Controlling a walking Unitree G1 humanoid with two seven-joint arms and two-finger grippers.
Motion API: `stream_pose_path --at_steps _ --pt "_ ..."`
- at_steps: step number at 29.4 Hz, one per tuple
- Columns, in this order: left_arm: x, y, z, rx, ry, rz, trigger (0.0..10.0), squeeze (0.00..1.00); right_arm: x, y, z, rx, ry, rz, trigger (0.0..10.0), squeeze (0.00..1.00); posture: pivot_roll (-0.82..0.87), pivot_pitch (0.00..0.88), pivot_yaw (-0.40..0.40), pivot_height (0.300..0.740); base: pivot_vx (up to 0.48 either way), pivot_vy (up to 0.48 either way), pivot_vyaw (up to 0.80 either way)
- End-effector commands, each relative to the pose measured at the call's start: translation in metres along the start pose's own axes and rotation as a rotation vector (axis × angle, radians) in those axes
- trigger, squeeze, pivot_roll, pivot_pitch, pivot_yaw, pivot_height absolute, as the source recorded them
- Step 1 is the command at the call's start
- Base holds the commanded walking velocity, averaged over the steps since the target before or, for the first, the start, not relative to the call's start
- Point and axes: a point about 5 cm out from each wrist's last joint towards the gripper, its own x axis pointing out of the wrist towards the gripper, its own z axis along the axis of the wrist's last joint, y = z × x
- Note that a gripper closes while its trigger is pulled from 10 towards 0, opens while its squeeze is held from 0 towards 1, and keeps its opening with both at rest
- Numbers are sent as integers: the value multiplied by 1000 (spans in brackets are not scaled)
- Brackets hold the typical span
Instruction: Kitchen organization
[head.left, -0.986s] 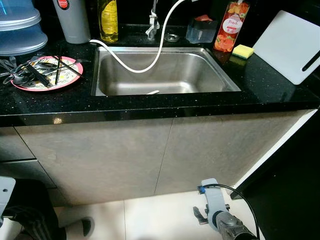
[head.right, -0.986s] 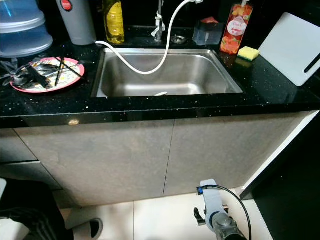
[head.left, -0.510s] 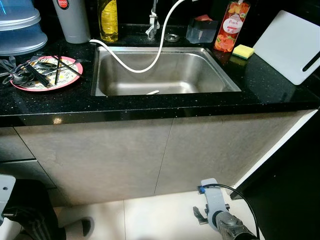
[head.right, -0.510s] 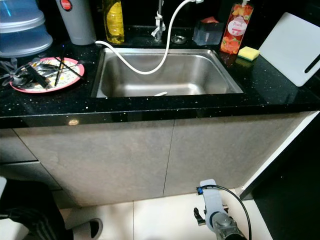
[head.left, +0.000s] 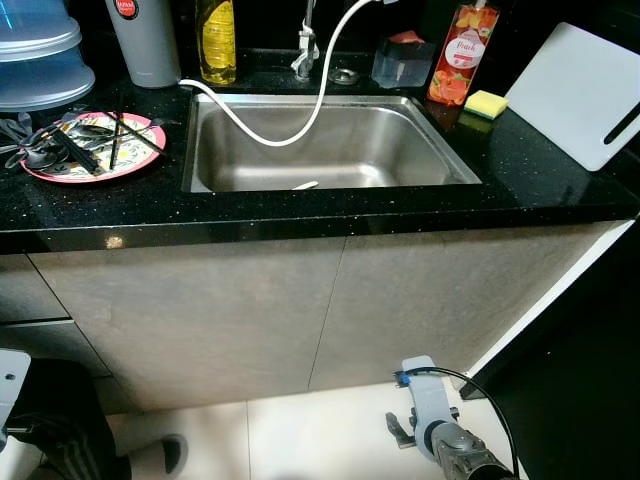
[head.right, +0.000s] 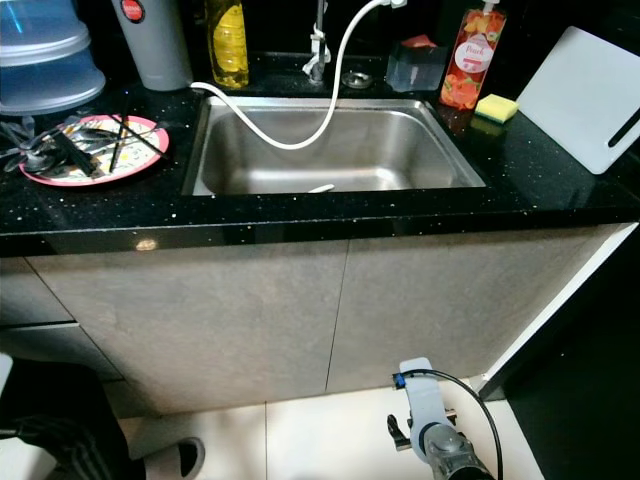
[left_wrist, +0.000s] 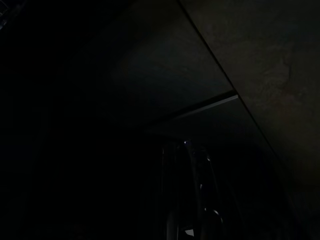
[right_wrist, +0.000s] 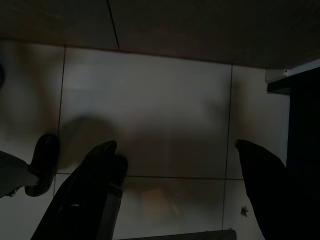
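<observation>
While both arms hang low in front of the cabinet doors (head.left: 300, 310), you are at the survey step, nothing picked yet. Far left on the black counter (head.left: 540, 180): stacked blue containers (head.left: 40, 55), then the pink plate (head.left: 95, 148) piled with dark utensils, near the front edge. A grey jug (head.left: 148, 42) and a yellow bottle (head.left: 217, 40) stand behind it. The sink (head.left: 330, 145) is centre, a white hose (head.left: 290, 115) looping into it and a small pale scrap (head.left: 305, 185) on its floor. To the right sit a clear tub (head.left: 402, 60), a red soap bottle (head.left: 460, 55), a yellow sponge (head.left: 486, 102) and a white cutting board (head.left: 580, 90) propped at the counter's end. The left gripper's wrist view is too dark; jaws cannot be told. The right gripper (right_wrist: 175, 165) hangs over floor tiles (right_wrist: 150, 100), fingers wide apart, holding nothing. Your next move, probably: raise an arm over the counter lip toward the plate. The bare strip along the front edge is narrow; there is open counter right of the sink.
</observation>
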Motion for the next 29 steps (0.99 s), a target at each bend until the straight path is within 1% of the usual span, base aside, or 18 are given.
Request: stream_pose_path --at_steps 1,29 --pt "0 5 -3 20 15 -4 10000 0 0 1 0 -1 6 6 10000 0 270 0 -41 740 0 0 0" --pt "-1 5 -6 12 34 -5 10000 0 0 2 0 -3 7 11 10000 0 277 0 -44 740 0 0 0"
